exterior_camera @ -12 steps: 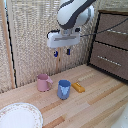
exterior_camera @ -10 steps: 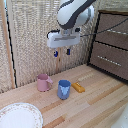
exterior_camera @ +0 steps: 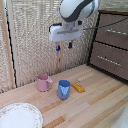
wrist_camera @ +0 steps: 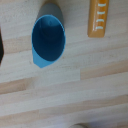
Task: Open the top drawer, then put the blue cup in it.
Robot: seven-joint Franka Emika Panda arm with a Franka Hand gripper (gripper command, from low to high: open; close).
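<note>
Exterior view first, and we sweep from its left: a white plate with a patterned rim (exterior_camera: 19, 116) sits at the near corner of the pale wooden plank tabletop (exterior_camera: 95, 107). Behind it all runs a woven, reed-like screen (exterior_camera: 30, 40), with a light wooden post (exterior_camera: 7, 45) standing at its left end.

Moving along, we come to the pink mug (exterior_camera: 43, 82), upright on the planks, handle pointing toward the blue cup (exterior_camera: 63, 89) just beside it. The blue cup stands upright too, out on the open tabletop and well apart from the dresser. Just to its right lies the small orange block (exterior_camera: 78, 87), flat on the wood.

Above them we see the gripper (exterior_camera: 63, 47) hanging high in the air under the arm's white body, its two blue-tipped fingers (exterior_camera: 58, 48) pointing down, wide apart with nothing between them.

On the far right stands the dark brown dresser. The top drawer (exterior_camera: 114, 31) is flush with the drawer below (exterior_camera: 109, 59), each with a thin silver bar handle.

From the wrist view we look straight down into the blue cup (wrist_camera: 48, 39), the orange block (wrist_camera: 98, 18) alongside it on the pale planks.
</note>
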